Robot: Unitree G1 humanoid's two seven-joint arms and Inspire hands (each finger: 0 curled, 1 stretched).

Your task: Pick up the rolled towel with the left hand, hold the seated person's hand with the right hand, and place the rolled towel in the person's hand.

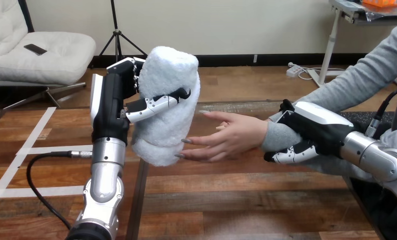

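Where the rolled towel [169,100] was: upright in my left hand [111,102], lifted clear of the wooden table [236,200], just left of the person's hand [231,137].
Towel's handling: I judged it light, soft and squashy. The terry pile looked grippy rather than slippery, and nothing about it was fragile, though a loose roll could sag or unwind.
Where to take hold: around the middle of the roll, as I had it, leaving both ends free. The lower end bulged out beneath the grip.
Left hand: wrapped round the roll, thumb [156,103] across the front, fingers [129,65] behind it near the top.
Person's hand: open, palm turned toward the towel, fingertips at the roll's lower part. Whether they touched it, I could not tell.
Right hand [314,130]: on the person's grey-sleeved wrist [276,136], its back on top and its fingers [289,156] curled underneath, gripping.
Task, as I judged it: towel lifted, wrist held, hand-over not yet done. The roll needed to sit deeper in the palm before my left hand let go.
Risk: an early release could drop the roll to the table.
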